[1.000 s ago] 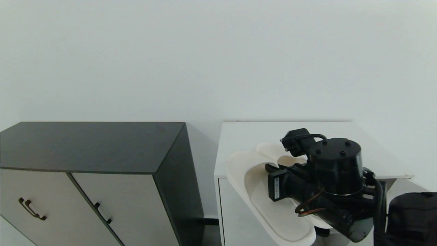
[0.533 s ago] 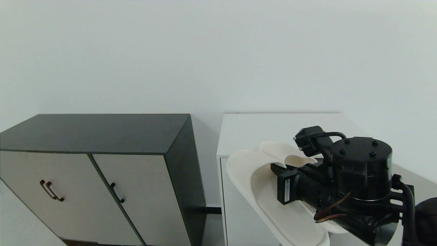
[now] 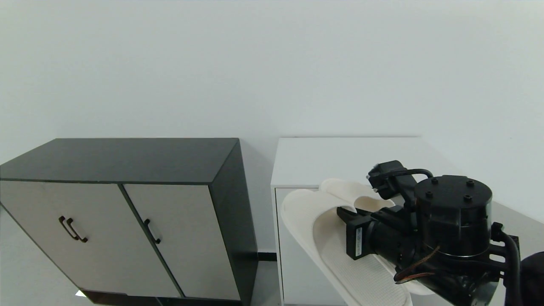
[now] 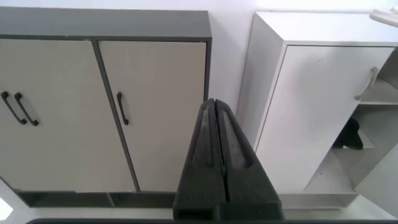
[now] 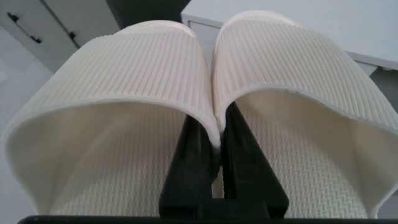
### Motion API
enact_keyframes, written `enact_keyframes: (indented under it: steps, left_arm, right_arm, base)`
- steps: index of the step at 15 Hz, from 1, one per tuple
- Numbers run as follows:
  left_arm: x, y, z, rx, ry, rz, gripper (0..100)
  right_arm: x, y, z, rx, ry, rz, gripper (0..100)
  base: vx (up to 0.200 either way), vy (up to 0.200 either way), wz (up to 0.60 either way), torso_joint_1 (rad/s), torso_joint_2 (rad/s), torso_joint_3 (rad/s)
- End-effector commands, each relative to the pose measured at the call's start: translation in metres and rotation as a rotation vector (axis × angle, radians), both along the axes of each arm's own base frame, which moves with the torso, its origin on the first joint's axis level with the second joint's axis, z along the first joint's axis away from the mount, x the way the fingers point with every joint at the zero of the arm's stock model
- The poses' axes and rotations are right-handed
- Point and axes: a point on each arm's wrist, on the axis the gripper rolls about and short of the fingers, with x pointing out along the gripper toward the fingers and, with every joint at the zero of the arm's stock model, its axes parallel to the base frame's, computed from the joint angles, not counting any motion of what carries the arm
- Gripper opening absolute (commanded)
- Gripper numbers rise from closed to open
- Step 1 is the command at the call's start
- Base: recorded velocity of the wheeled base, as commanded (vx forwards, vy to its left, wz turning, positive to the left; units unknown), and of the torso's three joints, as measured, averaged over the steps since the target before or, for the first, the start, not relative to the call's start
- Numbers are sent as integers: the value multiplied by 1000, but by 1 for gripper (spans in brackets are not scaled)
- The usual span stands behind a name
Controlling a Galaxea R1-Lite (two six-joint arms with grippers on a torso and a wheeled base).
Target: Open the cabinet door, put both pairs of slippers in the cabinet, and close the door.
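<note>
Cream ribbed slippers (image 3: 331,238), pinched at their adjoining inner edges by the closed right gripper (image 5: 214,143), arm extended before the white cabinet (image 3: 340,157); left gripper (image 4: 214,106), fingers pressed together and empty, facing the dark cabinet (image 3: 127,161) and its shut doors (image 4: 155,106).

A pair of cream slippers (image 3: 316,231) with ribbed straps hangs in the air in front of the white cabinet (image 3: 340,157), side by side, toes pointing away from the robot. The right gripper (image 5: 217,134) pinches the two inner strap edges together, so both slippers tilt downward. In the left wrist view the cabinet's left door (image 4: 323,112) is shut, and shelves show past the edge that carries its handle (image 4: 368,83).
</note>
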Motion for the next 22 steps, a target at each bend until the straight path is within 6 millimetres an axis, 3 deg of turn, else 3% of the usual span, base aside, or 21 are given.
enact_keyframes:
  steps: [1, 20, 22]
  left_arm:
    - [0, 0, 0, -1, 1, 0, 0]
    - [0, 0, 0, -1, 1, 0, 0]
    - [0, 0, 0, -3, 1, 0, 0]
  right_arm:
    - [2, 2, -4, -9, 9, 2, 0]
    - [0, 1, -14, 21, -39, 5, 0]
    - [0, 0, -14, 20, -37, 7, 0]
  base:
    - [0, -200, 0, 2, 2, 7]
    - [0, -200, 0, 2, 3, 2]
    - [0, 0, 0, 0, 0, 0]
